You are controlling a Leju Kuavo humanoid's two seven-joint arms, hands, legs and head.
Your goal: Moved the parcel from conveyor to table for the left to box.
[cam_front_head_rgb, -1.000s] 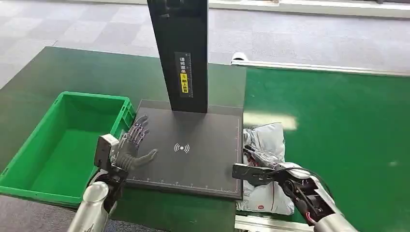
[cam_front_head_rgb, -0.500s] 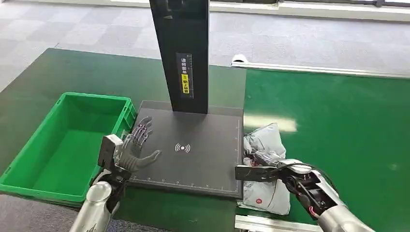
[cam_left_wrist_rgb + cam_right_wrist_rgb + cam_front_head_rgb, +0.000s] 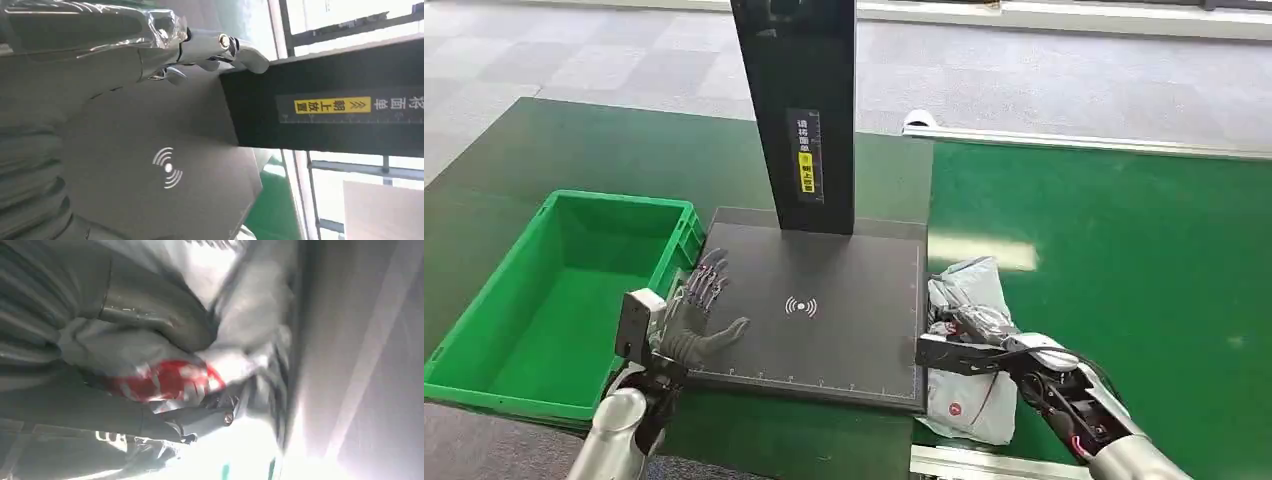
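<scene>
Parcel [image 3: 969,345], a crumpled grey plastic mailing bag with a red mark near one end, sits under and around the right hand [image 3: 979,345], whose fingers are closed into its folds; the right wrist view shows the thumb and darker fingers pressed into the grey film [image 3: 240,325] beside the red print. It lies on the green conveyor belt [image 3: 1124,260], just beside the edge of the flat black scanner platform [image 3: 844,330], which is the side the hand's thumb points toward. Compared with a second ago, the bag has drawn in a little toward the platform, but its lower end still lies on the belt, so the grasp is likely just being made and the carry across has not visibly started. The left hand [image 3: 694,315] rests with fingers spread, holding nothing, at the near corner of the platform, much as before; the green plastic crate [image 3: 484,330] is just outside it. The black upright post [image 3: 794,110] stands beyond both hands. The bag's slack film could slip or snag on the platform edge.
</scene>
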